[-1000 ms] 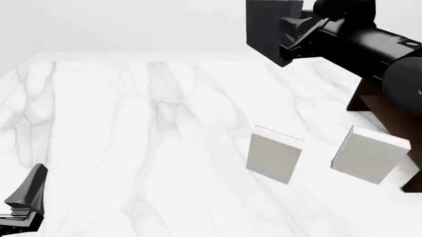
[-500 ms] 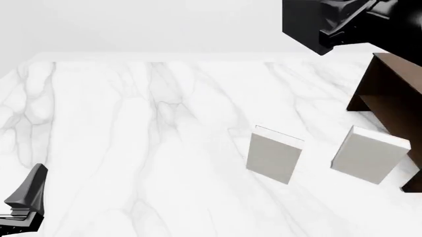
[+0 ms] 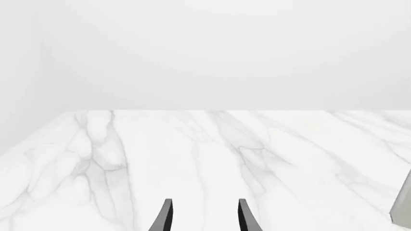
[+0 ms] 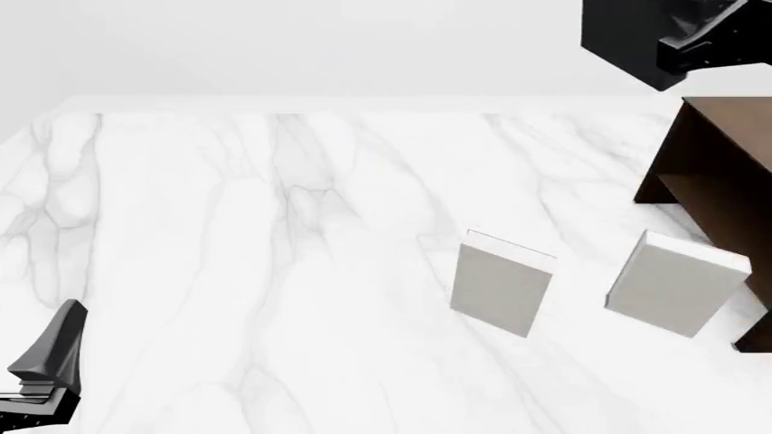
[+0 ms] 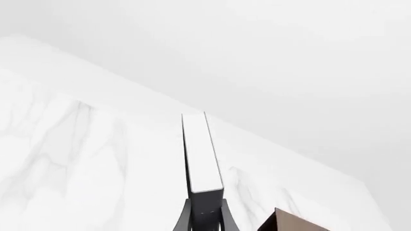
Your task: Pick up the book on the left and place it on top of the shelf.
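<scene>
The book (image 4: 617, 34) is dark charcoal and hangs high at the back right, up and to the left of the shelf's top in the picture. My right gripper (image 4: 675, 54) is shut on it. In the right wrist view the book's white page edge (image 5: 201, 154) runs straight out from between the fingers (image 5: 185, 220). The dark brown shelf (image 4: 714, 154) stands at the right edge, and its corner shows in the right wrist view (image 5: 292, 224). My left gripper (image 4: 49, 357) rests low at the front left, open and empty, as the left wrist view (image 3: 204, 219) shows.
Two wider pale grey-white books stand on the marble table: one in the middle right (image 4: 503, 283), one further right (image 4: 675, 284) just in front of the shelf. The nearer one's edge shows in the left wrist view (image 3: 403, 204).
My right arm has carried the book up and to the right, from left of the shelf to the top right corner. The left arm has not moved.
</scene>
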Controlling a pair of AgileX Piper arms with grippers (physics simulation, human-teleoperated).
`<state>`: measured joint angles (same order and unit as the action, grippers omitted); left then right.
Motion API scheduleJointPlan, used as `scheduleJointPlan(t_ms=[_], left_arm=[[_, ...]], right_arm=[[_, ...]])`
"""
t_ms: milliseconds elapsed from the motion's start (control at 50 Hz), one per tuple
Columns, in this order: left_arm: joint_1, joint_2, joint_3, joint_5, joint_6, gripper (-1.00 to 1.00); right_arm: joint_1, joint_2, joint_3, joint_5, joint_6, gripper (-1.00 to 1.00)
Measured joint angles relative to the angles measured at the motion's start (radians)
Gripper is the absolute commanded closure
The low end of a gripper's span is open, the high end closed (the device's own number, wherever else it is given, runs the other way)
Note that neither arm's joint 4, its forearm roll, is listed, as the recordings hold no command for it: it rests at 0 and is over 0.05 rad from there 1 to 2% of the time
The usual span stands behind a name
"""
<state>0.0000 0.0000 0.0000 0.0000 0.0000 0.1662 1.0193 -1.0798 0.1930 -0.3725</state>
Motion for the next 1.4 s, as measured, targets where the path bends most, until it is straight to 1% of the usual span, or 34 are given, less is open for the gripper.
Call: scheduleJointPlan(t_ms=[560,980,1400], left_arm=[[0.000,0.000,0.000,0.000,0.000,-1.00],[0.000,0.000,0.000,0.000,0.000,-1.00],[0.000,0.000,0.000,0.000,0.000,-1.00]], right_arm=[[-0.127,-0.031,0.012,0.025,-0.051,1.00],[-0.217,-0.077,0.015,0.070,-0.117,1.00],[-0.317,-0.121,0.036,0.104,-0.171,1.00]])
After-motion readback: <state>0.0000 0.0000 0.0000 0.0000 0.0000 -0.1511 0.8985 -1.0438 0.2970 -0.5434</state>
